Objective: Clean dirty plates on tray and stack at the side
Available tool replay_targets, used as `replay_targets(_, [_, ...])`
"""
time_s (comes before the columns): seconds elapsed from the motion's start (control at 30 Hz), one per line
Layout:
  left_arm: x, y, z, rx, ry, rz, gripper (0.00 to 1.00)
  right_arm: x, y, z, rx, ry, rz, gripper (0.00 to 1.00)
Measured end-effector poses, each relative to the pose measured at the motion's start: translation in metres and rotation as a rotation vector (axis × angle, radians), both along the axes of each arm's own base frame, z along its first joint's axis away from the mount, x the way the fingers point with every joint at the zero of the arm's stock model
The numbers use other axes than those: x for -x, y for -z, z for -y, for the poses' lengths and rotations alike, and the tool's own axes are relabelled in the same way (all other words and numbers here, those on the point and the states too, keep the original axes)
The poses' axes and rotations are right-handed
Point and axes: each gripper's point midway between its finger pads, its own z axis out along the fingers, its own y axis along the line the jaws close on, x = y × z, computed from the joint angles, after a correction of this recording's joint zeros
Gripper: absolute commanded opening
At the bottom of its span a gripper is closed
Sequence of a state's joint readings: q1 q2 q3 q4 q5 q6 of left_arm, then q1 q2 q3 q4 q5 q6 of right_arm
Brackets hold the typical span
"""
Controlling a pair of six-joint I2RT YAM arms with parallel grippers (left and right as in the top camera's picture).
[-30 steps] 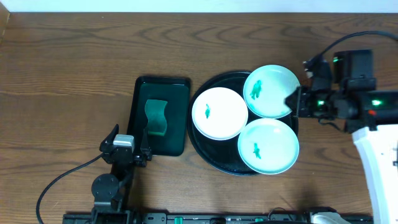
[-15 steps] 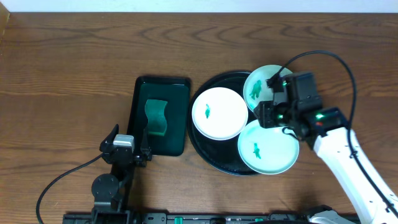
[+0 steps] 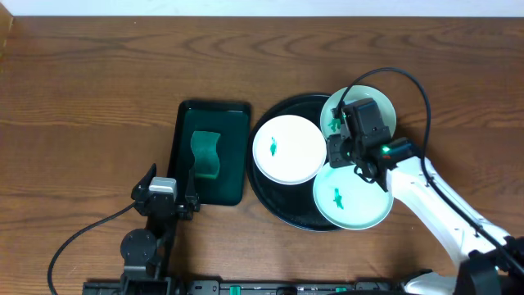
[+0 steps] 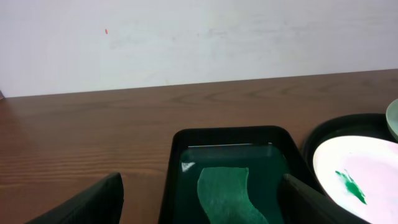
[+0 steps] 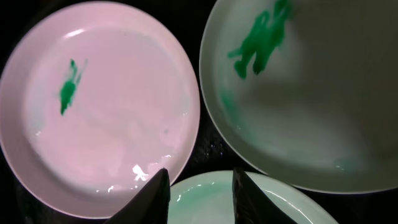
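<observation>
Noted three plates [image 5: 298,93] on the round black tray [image 3: 274,201], lying singly side by side: white plate [image 3: 288,149] at the tray's left, far plate [image 3: 381,105] at its upper right with an edge out over the rim, near plate [image 3: 352,201] at its lower right. Green smear [image 5: 67,87] left of centre on each. Found right gripper [image 5: 200,186] low over the tray where the three plates meet, fingers [image 5: 155,196] parted by a narrow gap, nothing clamped between; only dark tray floor and the near plate's rim in that gap. Cannot tell from either view whether the fingertips touch that rim. Found left gripper [image 4: 202,193] well apart from the black tray, near the front edge of the table [image 3: 98,82], jaws at full spread and empty, facing the dark green rectangular tray [image 3: 236,156]. Green sponge [image 3: 206,154] flat inside that rectangular tray, just beside the black tray's left rim.
</observation>
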State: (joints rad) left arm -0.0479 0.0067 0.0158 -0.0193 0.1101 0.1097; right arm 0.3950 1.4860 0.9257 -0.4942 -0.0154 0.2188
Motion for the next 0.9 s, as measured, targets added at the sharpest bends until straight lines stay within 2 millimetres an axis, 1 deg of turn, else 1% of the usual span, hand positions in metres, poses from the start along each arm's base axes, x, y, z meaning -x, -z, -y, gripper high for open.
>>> replay_targets(0.3, [0.0,0.0,0.0,0.0,0.0,0.0,0.79,0.0022,0.0027,-0.0018,-0.008,-0.007,-0.014,0.34])
replay_targets(0.47, [-0.0003,0.0007,-0.0043,-0.036,-0.022,0.0,0.79,0.0036,0.0035,-0.0012,-0.005,-0.007,-0.021,0.34])
replay_targets(0.73, [-0.0004,0.0004,-0.0051,-0.052,-0.025,0.003,0.79,0.0036,0.0035,-0.0013,-0.005,-0.008,-0.021,0.36])
replay_targets(0.8, [-0.0004,-0.0001,-0.0048,-0.042,-0.024,0.004,0.79,0.0038,0.0036,-0.0012,-0.005,-0.008,-0.021,0.36])
replay_targets(0.9, [-0.0002,-0.0004,-0.0045,0.031,-0.029,-0.004,0.79,0.0041,0.0038,-0.0011,-0.004,-0.008,-0.023,0.36])
